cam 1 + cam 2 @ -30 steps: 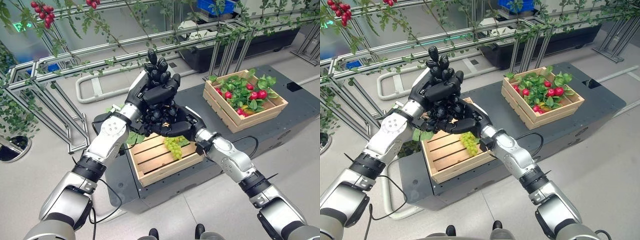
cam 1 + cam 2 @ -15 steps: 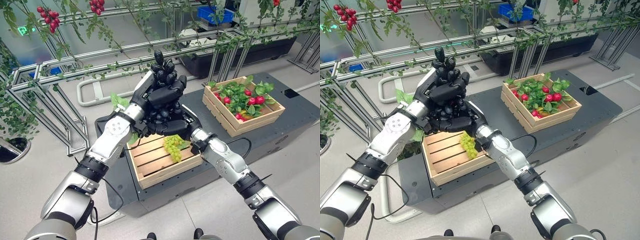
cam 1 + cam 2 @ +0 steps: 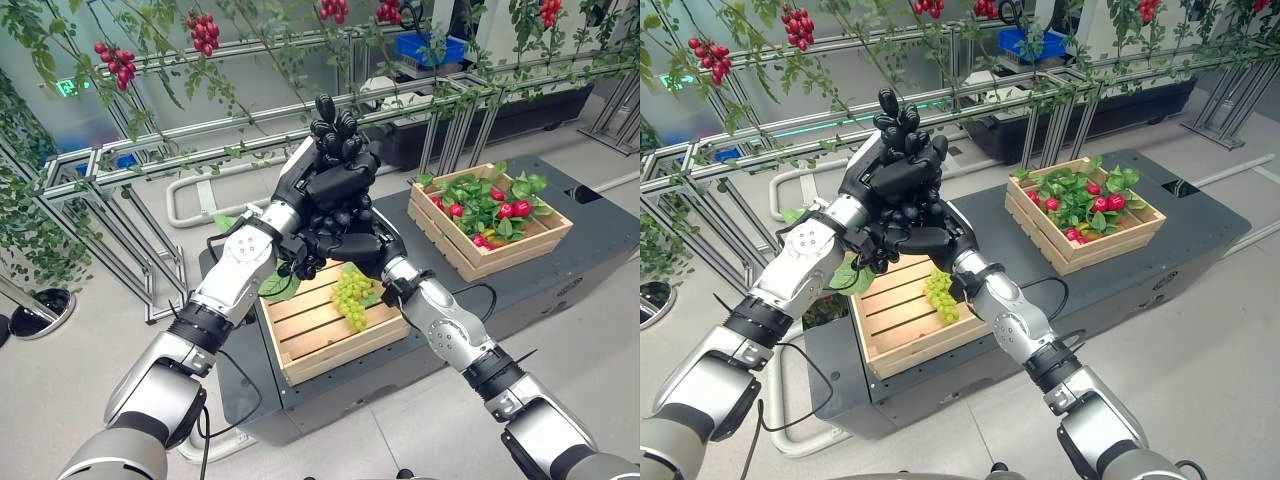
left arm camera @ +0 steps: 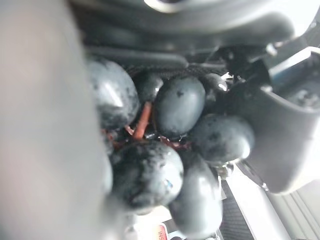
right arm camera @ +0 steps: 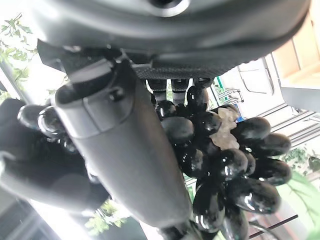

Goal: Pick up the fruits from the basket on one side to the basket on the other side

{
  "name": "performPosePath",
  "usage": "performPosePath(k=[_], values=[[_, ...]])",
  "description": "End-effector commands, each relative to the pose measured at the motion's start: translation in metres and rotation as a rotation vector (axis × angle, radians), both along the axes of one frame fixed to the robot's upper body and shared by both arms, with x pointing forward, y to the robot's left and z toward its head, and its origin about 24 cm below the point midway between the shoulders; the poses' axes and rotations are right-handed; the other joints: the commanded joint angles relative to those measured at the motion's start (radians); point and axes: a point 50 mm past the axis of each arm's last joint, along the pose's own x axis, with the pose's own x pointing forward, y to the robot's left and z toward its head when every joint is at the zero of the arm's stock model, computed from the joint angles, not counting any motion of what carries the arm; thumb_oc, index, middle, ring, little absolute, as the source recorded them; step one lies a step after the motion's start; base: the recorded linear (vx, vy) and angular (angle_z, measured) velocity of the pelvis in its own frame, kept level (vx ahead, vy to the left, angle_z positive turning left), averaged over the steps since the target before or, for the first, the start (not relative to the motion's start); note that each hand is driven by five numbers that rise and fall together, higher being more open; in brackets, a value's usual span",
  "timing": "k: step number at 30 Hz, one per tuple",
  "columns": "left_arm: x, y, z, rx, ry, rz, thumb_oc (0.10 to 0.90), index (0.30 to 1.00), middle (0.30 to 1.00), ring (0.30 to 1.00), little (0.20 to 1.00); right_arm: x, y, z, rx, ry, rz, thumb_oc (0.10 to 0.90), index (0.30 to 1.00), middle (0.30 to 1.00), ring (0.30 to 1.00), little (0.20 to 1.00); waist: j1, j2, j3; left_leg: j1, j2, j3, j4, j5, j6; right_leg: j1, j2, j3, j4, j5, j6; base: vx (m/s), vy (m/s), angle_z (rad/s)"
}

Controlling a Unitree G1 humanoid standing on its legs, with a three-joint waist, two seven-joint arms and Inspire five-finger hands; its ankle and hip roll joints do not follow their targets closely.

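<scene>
Grapes (image 3: 898, 112), dark ones, sat held in the curled fingers of your left hand (image 3: 902, 172), with your right hand (image 3: 925, 236) still open around them. Next, I think, you needed to carry them to the far basket (image 3: 1081, 238) beyond your fingers.

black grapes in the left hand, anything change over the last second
Both hands, left and right, have risen slightly with the black grapes clasped in the left one. Unchanged: green grapes in the near crate, red fruit in the far crate.

Dark grey platform (image 3: 590, 235) with 2 wooden crates, near crate (image 3: 330, 335) and far crate (image 3: 480, 245), well apart.
</scene>
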Motion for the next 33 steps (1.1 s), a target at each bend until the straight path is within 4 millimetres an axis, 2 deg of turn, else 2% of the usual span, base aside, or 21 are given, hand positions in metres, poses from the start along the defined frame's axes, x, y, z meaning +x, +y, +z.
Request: performPosePath(k=[1, 8, 9, 10, 16, 23, 24, 25, 27, 29, 33], values=[[0.017, -0.003, 0.037, -0.083, -0.093, 0.014, 0.400, 0.300, 0.300, 0.300, 0.300, -0.003, 0.024, 0.095, 0.428, -0.371, 0.060, 0.400, 0.300, 0.300, 0.300, 0.300, 0.008, -0.010, -0.102, -0.012, 0.014, -0.020, 0.002, -0.083, -0.006, 0.040, -0.023, -0.029, 0.002, -0.084, -0.036, 0.00, 0.000, 0.00], [0.019, 0.003, 0.042, -0.121, -0.106, 0.065, 0.400, 0.300, 0.300, 0.300, 0.300, 0.000, 0.022, 0.092, 0.417, -0.356, 0.041, 0.400, 0.300, 0.300, 0.300, 0.300, 0.008, -0.010, -0.102, -0.014, 0.015, -0.020, 0.002, -0.082, -0.007, 0.038, -0.025, -0.032, 0.002, -0.083, -0.035, 0.00, 0.000, 0.00], [0.020, 0.004, 0.042, -0.130, -0.103, 0.079, 0.489, 0.434, 0.434, 0.434, 0.434, 0.001, 0.023, 0.093, 0.416, -0.352, 0.029, 0.400, 0.300, 0.300, 0.300, 0.300, 0.008, -0.011, -0.102, -0.014, 0.015, -0.021, 0.002, -0.083, -0.007, 0.038, -0.025, -0.033, 0.002, -0.082, -0.035, 0.00, 0.000, 0.00], [0.021, 0.005, 0.042, -0.136, -0.095, 0.086, 0.800, 0.900, 0.900, 0.900, 0.900, 0.001, 0.023, 0.093, 0.415, -0.350, 0.021, 0.400, 0.300, 0.300, 0.300, 0.300, 0.008, -0.011, -0.103, -0.014, 0.015, -0.021, 0.002, -0.083, -0.006, 0.037, -0.025, -0.032, 0.002, -0.082, -0.034, 0.00, 0.000, 0.00], [0.023, 0.015, 0.038, -0.135, -0.087, 0.157, 0.800, 0.900, 0.900, 0.900, 0.900, 0.002, 0.022, 0.094, 0.421, -0.347, 0.014, 0.400, 0.300, 0.300, 0.300, 0.300, 0.004, -0.010, -0.100, -0.015, 0.017, -0.016, 0.002, -0.083, -0.006, 0.033, -0.024, -0.024, 0.002, -0.080, -0.034, 0.00, 0.000, 0.00], [0.026, 0.042, 0.026, -0.111, -0.055, 0.293, 0.800, 0.900, 0.900, 0.900, 0.900, 0.004, 0.011, 0.087, 0.386, -0.348, -0.047, 0.400, 0.300, 0.300, 0.300, 0.300, -0.002, -0.009, -0.104, -0.011, 0.020, -0.002, 0.002, -0.084, -0.006, 0.029, -0.024, -0.016, 0.002, -0.078, -0.032, -0.01, 0.002, -0.03], [0.026, 0.054, 0.021, -0.107, -0.035, 0.336, 0.800, 0.900, 0.900, 0.900, 0.900, 0.005, 0.004, 0.083, 0.374, -0.341, -0.070, 0.400, 0.300, 0.300, 0.300, 0.300, -0.005, -0.008, -0.103, -0.010, 0.022, 0.002, 0.002, -0.084, -0.006, 0.028, -0.023, -0.013, 0.002, -0.078, -0.031, -0.01, 0.004, -0.05], [0.026, 0.056, 0.019, -0.107, -0.031, 0.344, 0.800, 0.900, 0.900, 0.900, 0.900, 0.005, 0.003, 0.082, 0.373, -0.341, -0.075, 0.400, 0.300, 0.300, 0.300, 0.300, -0.005, -0.008, -0.103, -0.010, 0.022, 0.003, 0.002, -0.084, -0.006, 0.027, -0.023, -0.013, 0.002, -0.078, -0.031, -0.02, 0.007, -0.06], [0.023, 0.082, 0.002, -0.067, 0.000, 0.462, 0.800, 0.900, 0.900, 0.900, 0.900, 0.006, -0.014, 0.072, 0.358, -0.329, -0.125, 0.400, 0.300, 0.300, 0.300, 0.300, -0.011, -0.006, -0.101, -0.008, 0.024, 0.011, 0.002, -0.085, -0.005, 0.025, -0.022, -0.006, 0.002, -0.077, -0.031, -0.02, 0.009, -0.10], [0.021, 0.090, -0.003, -0.022, -0.006, 0.504, 0.800, 0.900, 0.900, 0.900, 0.900, 0.006, -0.019, 0.070, 0.354, -0.328, -0.142, 0.400, 0.300, 0.300, 0.300, 0.300, -0.013, -0.005, -0.100, -0.007, 0.024, 0.013, 0.002, -0.085, -0.005, 0.023, -0.021, -0.004, 0.002, -0.076, -0.031, -0.02, 0.006, -0.14], [0.015, 0.128, -0.027, 0.081, 0.095, 0.636, 0.800, 0.900, 0.900, 0.900, 0.900, 0.008, -0.044, 0.063, 0.342, -0.326, -0.208, 0.400, 0.300, 0.300, 0.300, 0.300, -0.026, -0.005, -0.096, -0.004, 0.028, 0.028, 0.002, -0.085, -0.007, 0.020, -0.019, 0.004, 0.002, -0.074, -0.029, -0.01, 0.003, -0.03]])
